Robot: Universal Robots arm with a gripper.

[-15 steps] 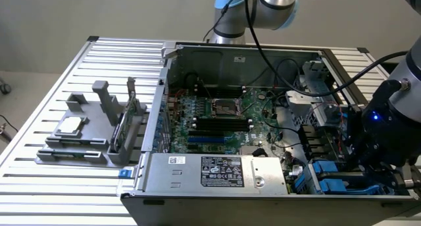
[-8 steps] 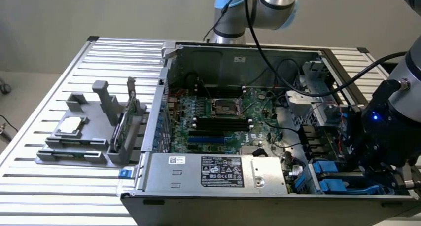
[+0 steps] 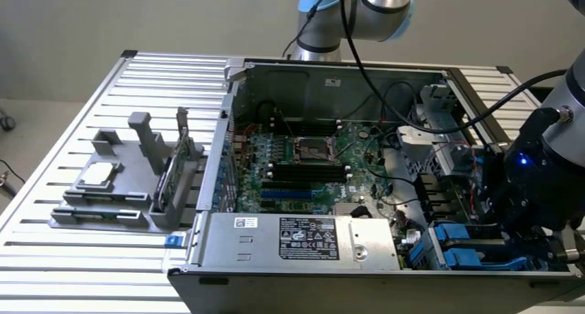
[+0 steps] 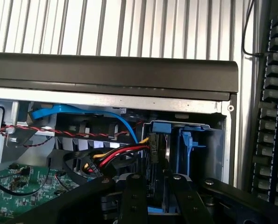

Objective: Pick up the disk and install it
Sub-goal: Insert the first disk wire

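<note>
1. One gripper is in play, hanging low over the drive-bay corner of the open computer case, at the exterior view's lower right. Seen from the wrist, its two black fingers stand upright and close together, a narrow gap between them; whether they press on anything there I cannot tell.

2. Straight ahead of the fingertips, in line with that gap, sits the disk. It stands on edge in its slot, its blue carrier frame capping it and running down the side, so its long axis runs down into the bay, the same way the fingers point.

3. That is the relation that matters: the disk lies directly beyond the fingers, not off to either side. It looks already seated in the bay rather than carried. Whether the grip is closed on it I cannot tell.

4. A black connector with red, yellow and black wires is just beside the disk's edge, and a blue data cable loops across behind it.

5. Further out in the exterior view are the motherboard in the middle of the case, the silver power supply along the near wall, and a grey parts stand on the slatted table, well apart at that view's left.
</note>
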